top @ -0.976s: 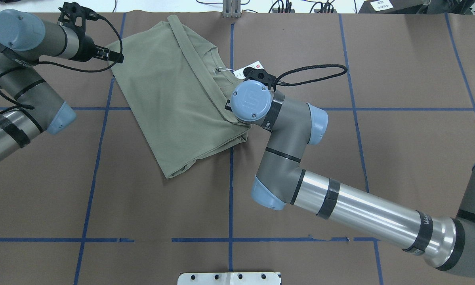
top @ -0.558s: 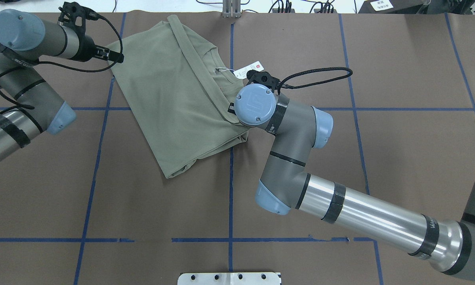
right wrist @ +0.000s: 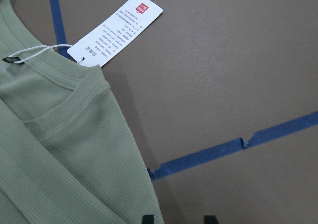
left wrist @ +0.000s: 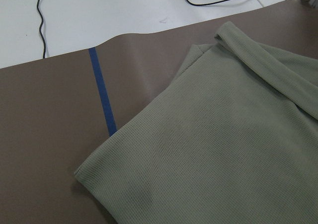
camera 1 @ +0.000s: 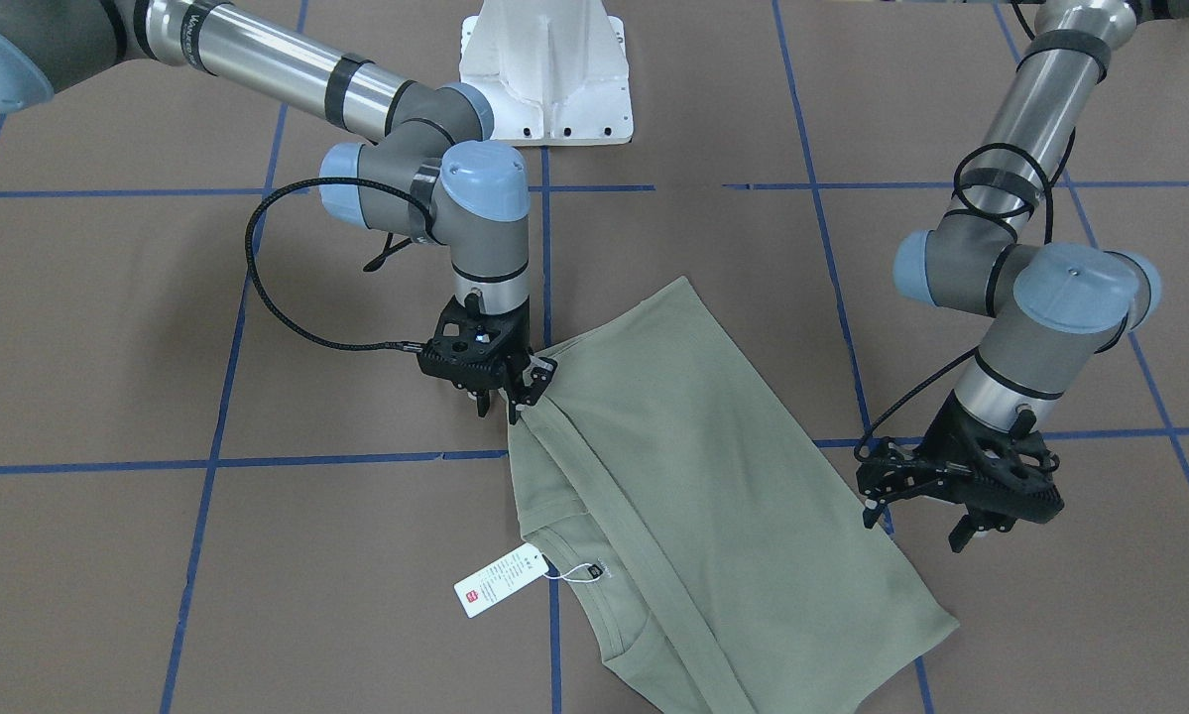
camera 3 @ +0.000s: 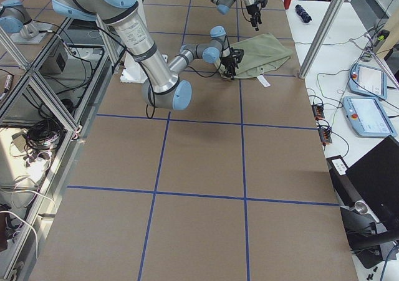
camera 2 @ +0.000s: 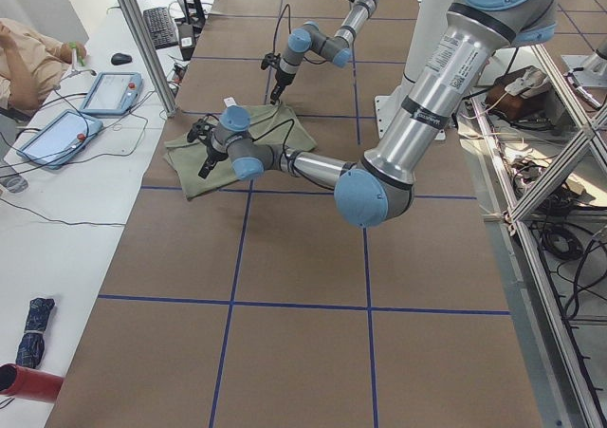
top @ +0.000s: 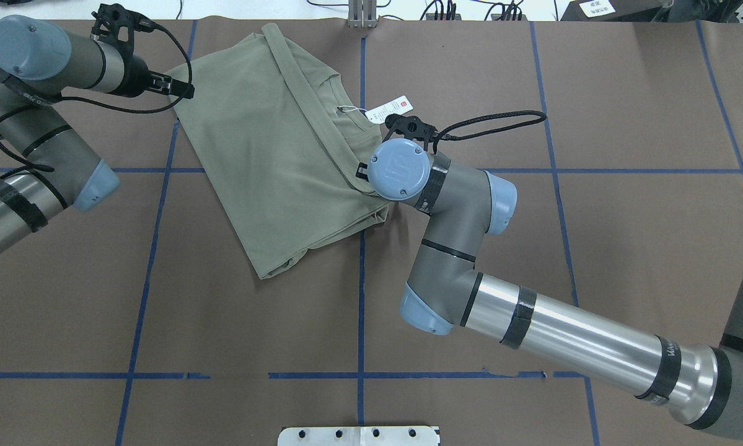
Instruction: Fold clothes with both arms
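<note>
Right gripper [right wrist: 179,218] now sits slightly back.
Shirt [top: 272,155] lies folded on table [top: 594,248]; right jaws open astride its edge, left gripper [camera 1: 915,530] open, empty at opposite corner, likely staging next fold.

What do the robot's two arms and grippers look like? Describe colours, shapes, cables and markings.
The two match. The left arm and right arm have shiny silver tubes ringed with black bands, dark grey rounded joints and light-blue caps, one showing an embossed logo. A black cable loops by each wrist. The left gripper and right gripper are black, open-framed, with two slim fingers.
</note>
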You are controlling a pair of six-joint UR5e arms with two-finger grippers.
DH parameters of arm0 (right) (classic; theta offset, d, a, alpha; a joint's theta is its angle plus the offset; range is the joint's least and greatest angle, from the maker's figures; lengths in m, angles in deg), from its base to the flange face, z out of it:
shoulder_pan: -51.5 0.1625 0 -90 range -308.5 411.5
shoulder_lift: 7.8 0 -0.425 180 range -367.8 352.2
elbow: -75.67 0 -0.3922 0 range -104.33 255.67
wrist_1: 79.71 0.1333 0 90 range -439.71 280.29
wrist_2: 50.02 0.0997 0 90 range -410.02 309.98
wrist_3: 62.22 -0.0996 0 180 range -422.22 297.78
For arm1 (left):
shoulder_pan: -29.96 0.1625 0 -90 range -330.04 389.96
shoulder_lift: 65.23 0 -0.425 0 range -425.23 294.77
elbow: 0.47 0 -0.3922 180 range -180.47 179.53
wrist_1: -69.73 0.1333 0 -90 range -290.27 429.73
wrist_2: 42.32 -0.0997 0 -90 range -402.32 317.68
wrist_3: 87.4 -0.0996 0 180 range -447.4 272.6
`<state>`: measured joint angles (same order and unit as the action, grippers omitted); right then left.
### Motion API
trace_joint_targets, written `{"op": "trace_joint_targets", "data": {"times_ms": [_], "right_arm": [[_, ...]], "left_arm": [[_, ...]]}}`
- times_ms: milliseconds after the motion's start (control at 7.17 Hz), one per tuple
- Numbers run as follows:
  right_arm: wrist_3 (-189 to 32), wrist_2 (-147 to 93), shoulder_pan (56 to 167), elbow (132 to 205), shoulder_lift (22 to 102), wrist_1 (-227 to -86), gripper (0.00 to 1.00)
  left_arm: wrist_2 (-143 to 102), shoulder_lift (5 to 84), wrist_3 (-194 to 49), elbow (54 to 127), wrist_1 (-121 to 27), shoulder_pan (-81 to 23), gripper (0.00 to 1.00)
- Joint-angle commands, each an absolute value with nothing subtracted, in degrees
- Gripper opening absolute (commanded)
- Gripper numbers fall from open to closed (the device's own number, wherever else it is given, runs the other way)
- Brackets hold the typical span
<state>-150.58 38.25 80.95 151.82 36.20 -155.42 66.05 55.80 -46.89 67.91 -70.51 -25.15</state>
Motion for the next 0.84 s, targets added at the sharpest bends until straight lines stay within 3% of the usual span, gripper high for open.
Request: {"op": "trace_joint_targets", "data": {"times_ms": [0, 697], "right_arm": [[-150.5, 38.1, 80.9, 151.0, 35.9, -154.7, 0.43], [-150.5, 38.0, 80.4, 150.7, 35.7, -153.2, 0.38]], "left_arm": [[66.1, 55.8, -46.9, 67.9, -70.5, -25.1, 1.00], [66.0, 55.8, -46.9, 67.8, -70.5, -25.1, 1.00]]}}
